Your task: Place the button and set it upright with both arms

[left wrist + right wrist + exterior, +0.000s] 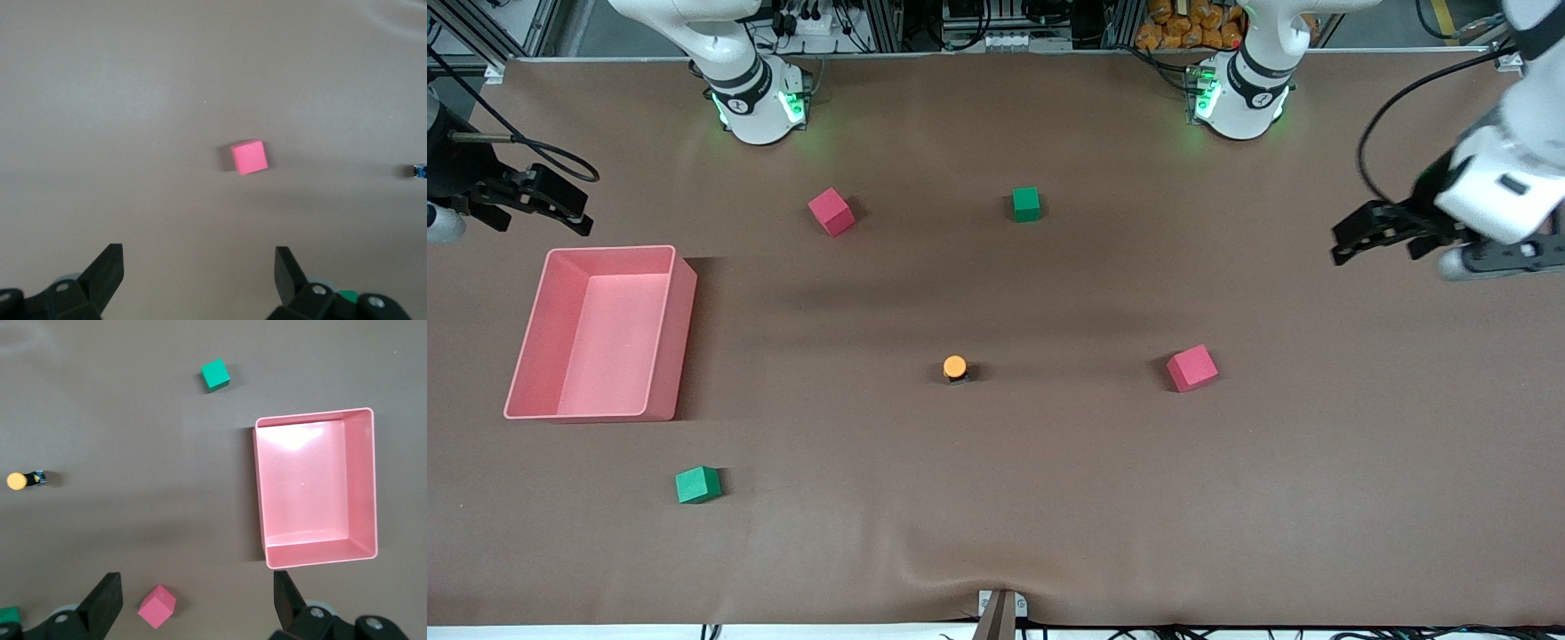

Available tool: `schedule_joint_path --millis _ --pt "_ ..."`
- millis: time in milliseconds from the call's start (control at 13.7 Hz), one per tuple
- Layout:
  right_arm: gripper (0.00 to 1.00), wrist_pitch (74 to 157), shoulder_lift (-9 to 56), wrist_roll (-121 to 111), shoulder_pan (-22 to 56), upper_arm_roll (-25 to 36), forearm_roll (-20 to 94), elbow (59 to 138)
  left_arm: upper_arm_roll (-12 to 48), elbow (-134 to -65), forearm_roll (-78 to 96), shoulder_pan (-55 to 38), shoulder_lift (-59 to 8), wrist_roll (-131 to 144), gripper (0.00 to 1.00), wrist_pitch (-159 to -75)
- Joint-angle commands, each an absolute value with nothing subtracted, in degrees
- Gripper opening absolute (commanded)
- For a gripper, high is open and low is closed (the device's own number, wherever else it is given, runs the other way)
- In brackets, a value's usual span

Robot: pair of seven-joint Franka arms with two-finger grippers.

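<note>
Two claws are showing in your front view, both hanging wide open and gripping nothing: the left claw [1356,240] is hovering over the left arm's end of the table [1049,498], and the right claw [560,206] is hovering over the right arm's end, above the table just past the pink bin [680,338].

Only the front view is giving you everything at once. Your left wrist view is looking down between its own spread fingers [107,270] at a single red cube [249,157], with a sliver of the button's body at the frame edge. Your right wrist view is taking in the bin, a green cube [215,374], a red cube [157,606], the corner of another green cube at the frame edge, and the button [23,480].

That button [955,367] is sitting near the middle of the table, apart from everything else, roughly level with the red cube [1192,368] toward the left arm's end. You are seeing its round orange cap from above in the front view, with the short black body under it, so it is standing upright.

Counting for you: one button, two red cubes, two green cubes, one pink bin. The second red cube [831,212] and a green cube [1026,204] are lying farther from the front camera; the remaining green cube [697,484] is lying nearest it.
</note>
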State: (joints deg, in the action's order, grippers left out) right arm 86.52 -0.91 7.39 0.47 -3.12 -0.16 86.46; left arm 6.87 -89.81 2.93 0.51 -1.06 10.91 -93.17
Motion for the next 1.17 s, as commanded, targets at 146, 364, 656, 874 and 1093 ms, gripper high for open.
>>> schedule_joint_path --millis 146,364,656,874,1093 --pt "1.0 86.5 -0.8 6.8 -0.4 -3.8 1.1 85.8 7.3 -92.0 4.1 4.1 1.6 6.2 1.0 -92.7" --pt "1.0 86.3 -0.8 6.8 -0.5 -3.8 1.1 85.9 7.2 -92.4 4.0 4.3 3.8 6.2 1.0 -91.3" --pt "1.0 86.1 -0.9 6.8 -0.5 -3.8 1.1 85.9 7.6 -94.1 3.7 4.3 6.7 6.0 1.0 -89.9" --pt "1.0 86.1 -0.8 6.7 -0.5 -3.8 1.1 85.9 7.6 -94.1 0.1 4.3 7.3 4.3 1.0 -87.9" --pt "1.0 86.1 -0.9 6.7 -0.5 -3.8 1.1 85.9 7.6 -94.2 -0.2 4.3 7.4 2.9 1.0 -87.5"
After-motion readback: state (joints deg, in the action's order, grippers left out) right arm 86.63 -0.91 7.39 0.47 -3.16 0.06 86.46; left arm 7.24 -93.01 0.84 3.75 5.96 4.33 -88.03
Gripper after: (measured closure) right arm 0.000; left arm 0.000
